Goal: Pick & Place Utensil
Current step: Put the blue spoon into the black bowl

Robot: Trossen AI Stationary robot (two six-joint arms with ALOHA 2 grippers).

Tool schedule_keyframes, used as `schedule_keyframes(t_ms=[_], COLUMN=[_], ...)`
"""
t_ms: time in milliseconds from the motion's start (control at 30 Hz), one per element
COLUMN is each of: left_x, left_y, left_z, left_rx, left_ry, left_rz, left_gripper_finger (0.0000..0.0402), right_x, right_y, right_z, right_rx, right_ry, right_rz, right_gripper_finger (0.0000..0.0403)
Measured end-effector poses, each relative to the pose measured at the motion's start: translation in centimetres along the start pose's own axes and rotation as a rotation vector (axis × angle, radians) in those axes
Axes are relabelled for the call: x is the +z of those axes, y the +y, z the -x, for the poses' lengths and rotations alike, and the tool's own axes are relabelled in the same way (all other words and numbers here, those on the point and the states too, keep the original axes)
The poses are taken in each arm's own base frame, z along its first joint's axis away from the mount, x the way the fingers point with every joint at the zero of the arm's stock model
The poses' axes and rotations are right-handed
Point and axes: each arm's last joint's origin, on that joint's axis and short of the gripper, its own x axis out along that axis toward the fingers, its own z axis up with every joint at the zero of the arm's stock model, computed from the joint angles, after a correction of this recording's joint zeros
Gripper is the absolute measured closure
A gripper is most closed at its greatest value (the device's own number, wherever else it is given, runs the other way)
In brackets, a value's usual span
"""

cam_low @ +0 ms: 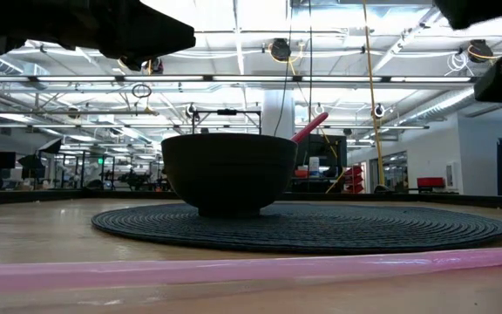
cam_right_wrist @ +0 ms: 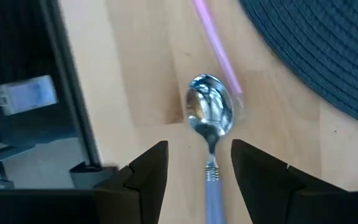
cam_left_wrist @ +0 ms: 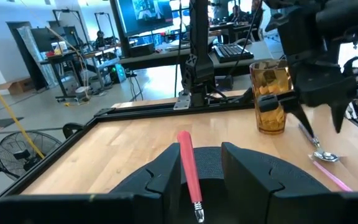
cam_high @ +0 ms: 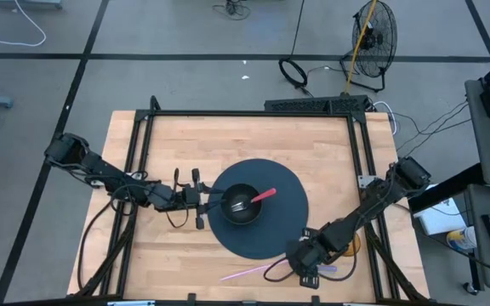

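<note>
A black bowl (cam_high: 242,204) stands on a dark round placemat (cam_high: 270,234). A red-handled fork (cam_high: 264,195) lies in it, with its handle leaning on the far right rim. My left gripper (cam_high: 211,204) hovers open and level at the bowl's left rim, touching nothing. On the wood near the front right lies a spoon (cam_right_wrist: 210,109) with a silver bowl and a lilac handle. My right gripper (cam_right_wrist: 199,165) points down over the spoon, open, a finger on either side of its neck, not touching it. A pink utensil (cam_high: 245,274) lies near the front edge.
An amber glass (cam_left_wrist: 269,99) stands at the right side of the table behind my right arm. A black frame rail (cam_right_wrist: 73,93) runs along the table's front edge close to the spoon. The pink utensil's end (cam_right_wrist: 219,53) lies just beyond the spoon's bowl.
</note>
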Motion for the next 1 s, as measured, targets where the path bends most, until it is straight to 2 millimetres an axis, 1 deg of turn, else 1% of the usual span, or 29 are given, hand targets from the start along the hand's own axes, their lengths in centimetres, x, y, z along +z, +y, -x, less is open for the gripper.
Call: schedule_keyframes(t_ms=[200, 267, 533, 700, 800, 1000], left_x=[0.0, 0.0, 0.0, 0.0, 0.0, 0.0], left_y=[0.0, 0.0, 0.0, 0.0, 0.0, 0.0], left_z=[0.0, 0.0, 0.0, 0.0, 0.0, 0.0], left_rx=[0.0, 0.0, 0.0, 0.0, 0.001, 0.001], left_ry=[0.0, 0.0, 0.0, 0.0, 0.0, 0.0], left_rz=[0.014, 0.015, 0.015, 0.015, 0.015, 0.012], left_gripper_finger=[0.0279, 0.0279, 0.0279, 0.0279, 0.0279, 0.0279], right_x=[-0.4, -0.5, -0.7, -1.3, -1.7, -2.2], right_y=[-0.6, -0.7, -0.3, -1.0, -1.4, -1.5], right_z=[-1.7, -1.8, -2.0, -3.0, -3.8, -4.1], right_rx=[-0.03, -0.026, -0.02, -0.014, 0.029, 0.027], right_ry=[0.073, 0.087, 0.047, 0.053, 0.056, 0.051], right_rz=[-0.026, -0.029, -0.01, -0.04, -0.06, -0.071], right_gripper_finger=[0.0224, 0.0222, 0.0222, 0.0223, 0.0226, 0.0233])
